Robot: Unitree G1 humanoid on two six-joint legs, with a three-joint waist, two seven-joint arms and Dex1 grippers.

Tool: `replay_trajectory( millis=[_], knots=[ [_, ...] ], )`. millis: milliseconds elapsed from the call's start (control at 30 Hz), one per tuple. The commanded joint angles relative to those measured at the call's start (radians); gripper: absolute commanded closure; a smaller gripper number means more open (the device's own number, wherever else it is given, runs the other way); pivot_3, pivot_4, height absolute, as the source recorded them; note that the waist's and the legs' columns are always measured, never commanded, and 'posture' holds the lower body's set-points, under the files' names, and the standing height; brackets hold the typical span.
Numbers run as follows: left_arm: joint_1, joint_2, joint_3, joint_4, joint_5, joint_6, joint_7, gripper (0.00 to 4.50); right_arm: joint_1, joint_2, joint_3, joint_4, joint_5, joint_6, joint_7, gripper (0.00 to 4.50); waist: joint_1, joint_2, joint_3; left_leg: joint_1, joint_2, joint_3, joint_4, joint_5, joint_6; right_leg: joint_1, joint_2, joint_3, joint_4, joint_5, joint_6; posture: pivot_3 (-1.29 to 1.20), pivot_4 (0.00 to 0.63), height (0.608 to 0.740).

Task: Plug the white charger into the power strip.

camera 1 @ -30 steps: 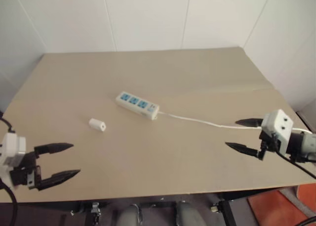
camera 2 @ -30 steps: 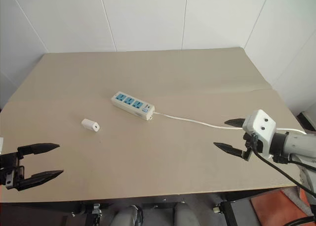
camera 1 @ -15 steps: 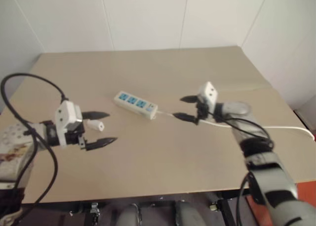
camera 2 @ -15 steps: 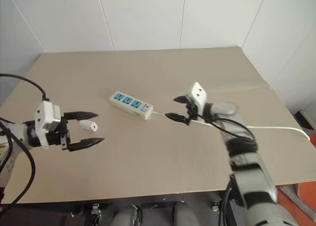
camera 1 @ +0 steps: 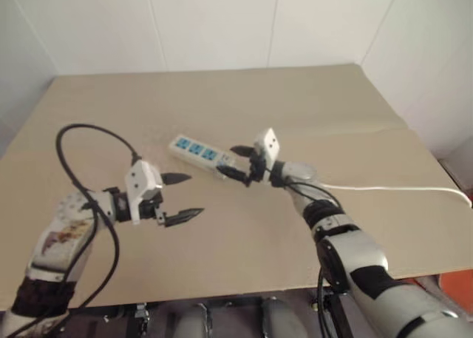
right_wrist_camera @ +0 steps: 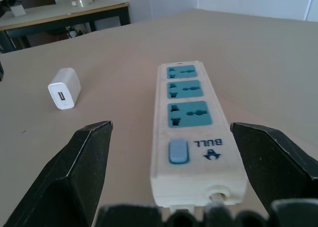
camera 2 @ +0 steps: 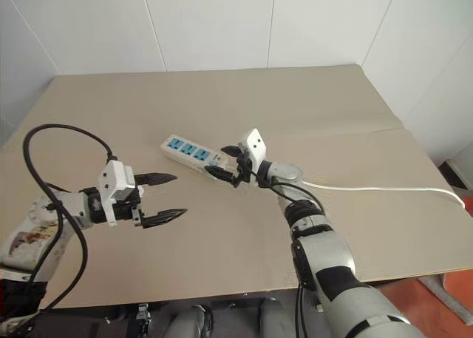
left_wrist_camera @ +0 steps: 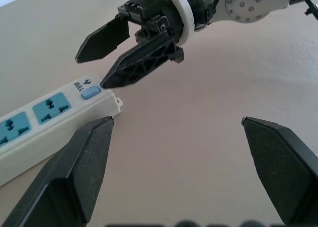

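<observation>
White and small, the charger (right_wrist_camera: 65, 89) lies on the table in the left part of the right wrist view, its USB port facing the camera, set apart from the power strip (right_wrist_camera: 192, 129), which runs up the middle of that frame with its three blue socket faces uppermost and its switch end and cord outlet nearest the lens. In the right eye view the strip (camera 2: 190, 152) sits left of centre on the tan table (camera 2: 332, 101), lying at a slant, and its thin white cord (camera 2: 384, 188) trails off toward the right edge of the frame. The right gripper (camera 2: 227, 166) hovers at the strip's switch end with its two black fingers spread wide; the right wrist view shows one finger on each side of the strip's end, neither one touching it. The left gripper (camera 2: 168, 199) is in the lower left of the right eye view, below and left of the strip, its fingers likewise wide apart and holding nothing. The left wrist view looks across the tabletop at the strip's switch end, with the right gripper poised just above it. A looping black cable (camera 2: 52, 142) arcs over the left arm. White panelled walls (camera 2: 222, 24) rise behind the table.
</observation>
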Motion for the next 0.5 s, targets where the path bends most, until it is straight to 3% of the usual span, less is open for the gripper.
replay_trajectory(
  millis=[33, 500],
  knots=[
    [-0.004, 0.013, -0.004, -0.033, 0.009, 0.000, 0.003, 0.00, -0.025, 0.014, -0.023, 0.025, -0.017, -0.061, -0.039, 0.03, -0.001, 0.000, 0.000, 0.001, 0.000, 0.000, 0.000, 0.000, 0.000, 0.000, 0.000, 0.000, 0.001, 0.000, 0.000, 0.00, 0.150, 0.740],
    [0.051, 0.044, -0.006, -0.051, 0.018, -0.004, -0.008, 0.00, -0.057, 0.041, -0.008, 0.122, -0.139, -0.072, -0.141, 0.03, -0.006, 0.000, 0.000, 0.004, 0.000, 0.001, 0.000, 0.000, 0.000, 0.000, 0.000, 0.003, 0.004, 0.000, 0.000, 0.00, 0.150, 0.740]
  ],
)
